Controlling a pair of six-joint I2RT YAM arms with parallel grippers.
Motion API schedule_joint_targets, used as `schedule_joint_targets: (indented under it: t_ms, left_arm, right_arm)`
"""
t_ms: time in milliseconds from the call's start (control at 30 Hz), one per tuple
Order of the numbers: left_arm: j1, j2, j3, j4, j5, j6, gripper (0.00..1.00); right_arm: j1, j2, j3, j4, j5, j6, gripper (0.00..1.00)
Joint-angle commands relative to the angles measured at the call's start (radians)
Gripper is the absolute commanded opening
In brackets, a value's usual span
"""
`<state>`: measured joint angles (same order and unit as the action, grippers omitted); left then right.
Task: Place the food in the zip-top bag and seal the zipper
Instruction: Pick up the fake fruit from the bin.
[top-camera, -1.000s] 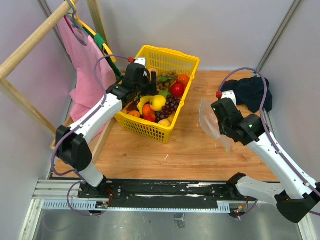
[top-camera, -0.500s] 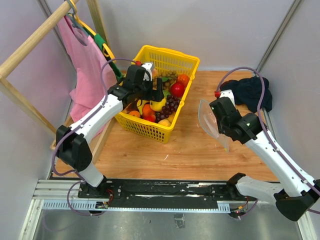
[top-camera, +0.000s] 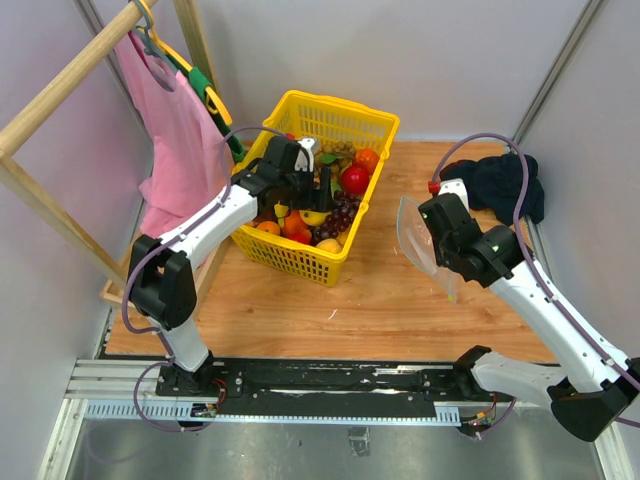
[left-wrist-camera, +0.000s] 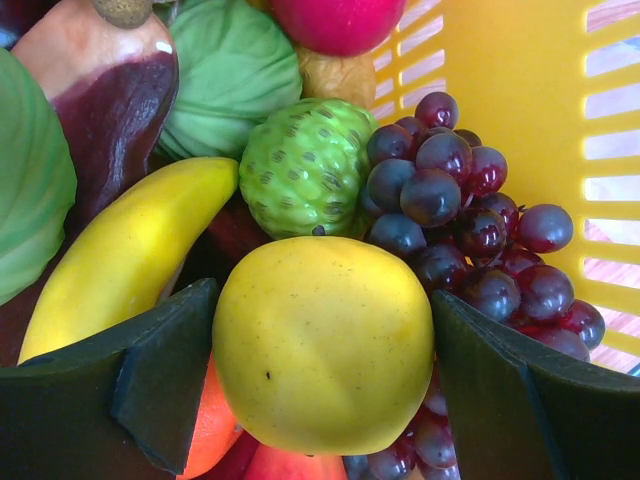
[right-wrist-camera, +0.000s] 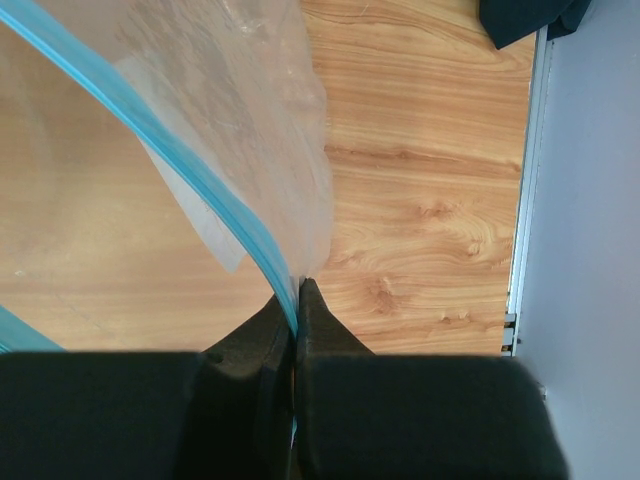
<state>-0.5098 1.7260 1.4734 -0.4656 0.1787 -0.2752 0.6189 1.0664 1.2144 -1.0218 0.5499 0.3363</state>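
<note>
- Yellow basket (top-camera: 295, 262) is my landmark in the top view; the food (top-camera: 335, 212) lies heaped inside it.
- My left gripper (top-camera: 318, 188) is down inside the basket, low over the heap.
- To the right of the basket, well apart from it, my right gripper (top-camera: 432, 238) holds the zip-top bag (top-camera: 412, 235) up above the wooden table (top-camera: 380, 310).
- Farther right of the basket lies a dark cloth (top-camera: 505, 185). At the basket's left side, a pink garment (top-camera: 175, 130) hangs from a wooden rack (top-camera: 60, 90).
- In the left wrist view, the fingers (left-wrist-camera: 160, 380) are spread wide, one on each side of the lemon (left-wrist-camera: 320, 350).
- The pads are very near its skin, but I cannot tell if they press on it.
- The lemon sits inside the basket between the banana (left-wrist-camera: 120, 250) and the grapes (left-wrist-camera: 470, 230). Beyond it is a green bumpy fruit (left-wrist-camera: 305, 180), and the grapes lie against the basket wall.
- In the right wrist view, the two fingers are pressed together, pinching the bag's edge exactly at the blue zipper (right-wrist-camera: 200, 185).
- The clear plastic rises from this pinch, and the table shows through it.
</note>
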Motion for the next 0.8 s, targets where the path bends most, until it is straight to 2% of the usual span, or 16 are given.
schedule_joint_targets:
  t_ms: [0,133,267,567,767]
  left_arm:
    - [0.005,0.011,0.012,-0.021,0.026,0.000,0.77]
    - [0.005,-0.007,0.009,-0.014,0.039,-0.004,0.62]
    - [0.005,-0.049,0.002,-0.011,0.019,-0.011,0.42]
    - [0.005,-0.209,-0.056,0.045,-0.092,-0.022,0.30]
    - [0.001,-0.311,-0.125,0.147,-0.077,-0.035,0.24]
  right_arm:
    - [-0.023,-0.005,0.004,0.005,0.015,-0.002,0.01]
    - [-0.023,-0.012,0.001,0.005,0.015,-0.002,0.01]
    - [-0.023,-0.014,0.002,0.005,0.014,0.000,0.01]
    - [-0.023,-0.018,0.015,0.006,0.001,0.005,0.01]
    - [-0.023,-0.012,0.033,0.008,-0.032,0.006,0.01]
